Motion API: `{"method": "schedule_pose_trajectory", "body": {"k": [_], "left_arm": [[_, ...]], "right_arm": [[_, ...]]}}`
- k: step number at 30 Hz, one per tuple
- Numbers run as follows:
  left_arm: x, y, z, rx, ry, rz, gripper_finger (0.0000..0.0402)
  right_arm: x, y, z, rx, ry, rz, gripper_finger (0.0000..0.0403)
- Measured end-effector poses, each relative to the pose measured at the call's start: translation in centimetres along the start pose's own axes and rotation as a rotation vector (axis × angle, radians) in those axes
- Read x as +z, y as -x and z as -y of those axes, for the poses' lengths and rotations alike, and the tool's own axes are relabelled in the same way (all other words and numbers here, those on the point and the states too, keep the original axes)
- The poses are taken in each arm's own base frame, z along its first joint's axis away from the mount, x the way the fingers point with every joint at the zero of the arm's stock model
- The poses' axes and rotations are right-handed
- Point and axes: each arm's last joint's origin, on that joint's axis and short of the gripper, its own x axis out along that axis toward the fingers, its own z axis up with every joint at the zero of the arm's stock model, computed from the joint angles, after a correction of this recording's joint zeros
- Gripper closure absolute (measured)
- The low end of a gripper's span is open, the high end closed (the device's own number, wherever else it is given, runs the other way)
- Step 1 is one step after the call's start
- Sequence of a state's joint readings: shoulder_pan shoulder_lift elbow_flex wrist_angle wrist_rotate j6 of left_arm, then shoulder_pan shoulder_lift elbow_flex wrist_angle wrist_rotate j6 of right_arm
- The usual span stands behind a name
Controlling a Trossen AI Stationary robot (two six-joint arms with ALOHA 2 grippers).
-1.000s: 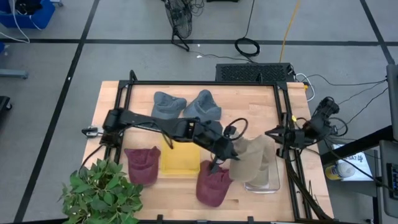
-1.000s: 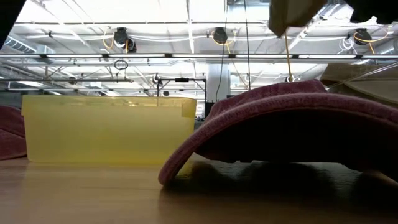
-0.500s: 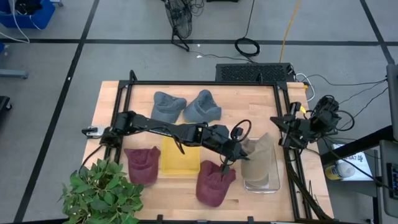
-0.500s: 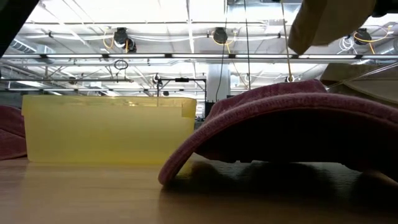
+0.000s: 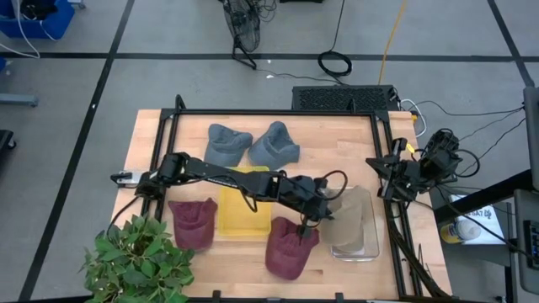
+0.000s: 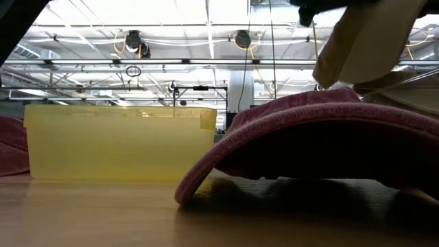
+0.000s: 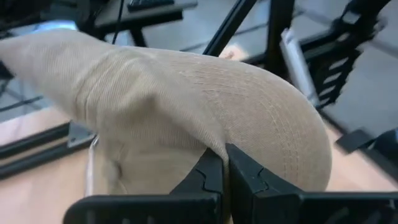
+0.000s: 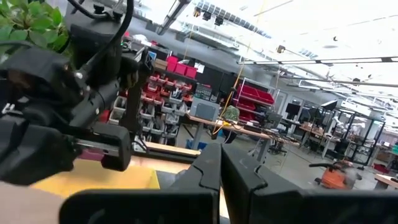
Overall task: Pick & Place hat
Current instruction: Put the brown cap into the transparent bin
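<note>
Over the last second we carry the tan hat (image 5: pixel 349 219) rightward and down until it hangs over the clear bin (image 5: pixel 354 248), so release looks close; our left hand (image 5: pixel 327 204) stretches across the tabletop (image 5: pixel 337 139) pinching its fabric, while our right hand (image 5: pixel 373 179) waits shut and empty at the edge.

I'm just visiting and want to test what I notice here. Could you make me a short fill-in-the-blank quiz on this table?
1. The left gripper is shut on the ____ hat.
2. That hat hangs over the clear ____.
3. Between the two red hats sits a ____ bin.
4. The number of grey hats at the table's far edge is ____.

Missing words: tan; bin; yellow; two
</note>
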State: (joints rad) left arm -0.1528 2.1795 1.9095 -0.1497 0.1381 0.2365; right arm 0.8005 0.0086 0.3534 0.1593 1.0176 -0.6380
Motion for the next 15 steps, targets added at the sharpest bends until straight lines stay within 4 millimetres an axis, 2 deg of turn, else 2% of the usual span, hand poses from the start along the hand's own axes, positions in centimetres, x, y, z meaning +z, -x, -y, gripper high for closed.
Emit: {"method": "schedule_pose_trajectory", "body": {"k": [3, 6, 9, 15], "left_arm": [[0.2, 0.9, -0.3, 0.079, -0.029, -0.074, 0.0397], [1.6, 2.3, -1.3, 0.136, -0.010, -0.108, 0.0397], [2.7, 3.0, -1.8, 0.130, 0.019, -0.105, 0.0397], [3.8, 3.3, -1.4, 0.063, 0.019, -0.050, 0.0397]], "right_arm": [[0.1, 0.0, 0.1, -0.007, -0.010, 0.009, 0.0403], [0.3, 0.0, 0.2, -0.016, -0.014, 0.019, 0.0403], [0.4, 0.0, 0.2, -0.017, -0.007, 0.021, 0.0403], [0.3, -0.1, -0.3, 0.050, -0.017, 0.044, 0.0403]]}}
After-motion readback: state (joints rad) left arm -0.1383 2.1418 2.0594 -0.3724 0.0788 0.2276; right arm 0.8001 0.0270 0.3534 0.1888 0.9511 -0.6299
